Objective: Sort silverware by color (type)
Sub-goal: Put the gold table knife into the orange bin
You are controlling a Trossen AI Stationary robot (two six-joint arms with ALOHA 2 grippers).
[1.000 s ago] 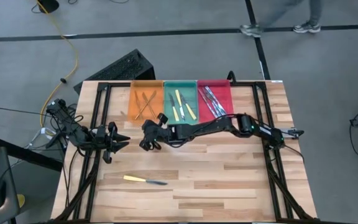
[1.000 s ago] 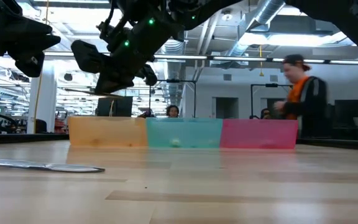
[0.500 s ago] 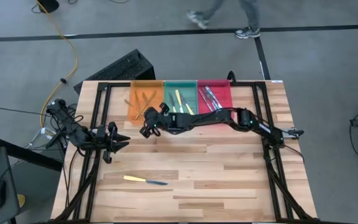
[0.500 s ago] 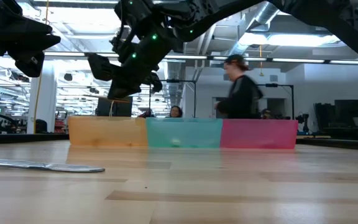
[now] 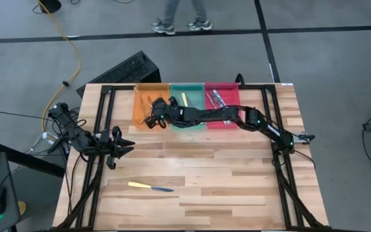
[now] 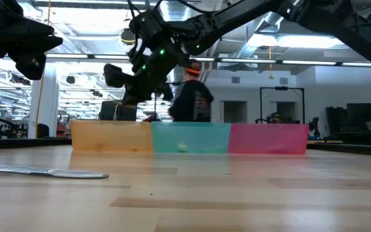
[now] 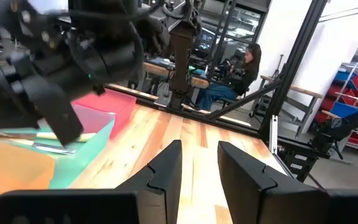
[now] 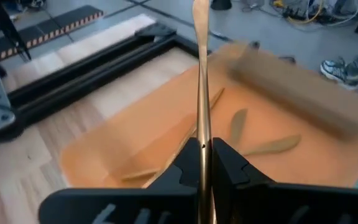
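The right gripper (image 8: 202, 163) reaches across the far side of the table (image 5: 237, 180) and hangs over the orange tray (image 5: 142, 106), the leftmost of three trays set side by side along the far edge. Its fingers (image 8: 227, 163) are clamped on a thin bronze-gold utensil (image 8: 200, 74), which sticks out straight ahead of them above the tray. More bronze-gold utensils (image 8: 267, 147) lie on the floor of the orange tray below it. The green tray (image 5: 192, 95) in the middle holds yellow-handled pieces (image 5: 184, 98), and the red tray (image 5: 227, 96) on the right holds silver pieces (image 5: 214, 97); the arm crosses over both.

One knife (image 5: 149, 187) with a pale yellow handle lies alone on the bare wood at the near left of the table, well apart from the trays.

The left gripper (image 5: 122, 147) waits at the left edge of the table, above the wood, its fingers (image 7: 166, 171) a little apart and holding nothing.

A person (image 6: 190, 100) shows in the room beyond the trays.
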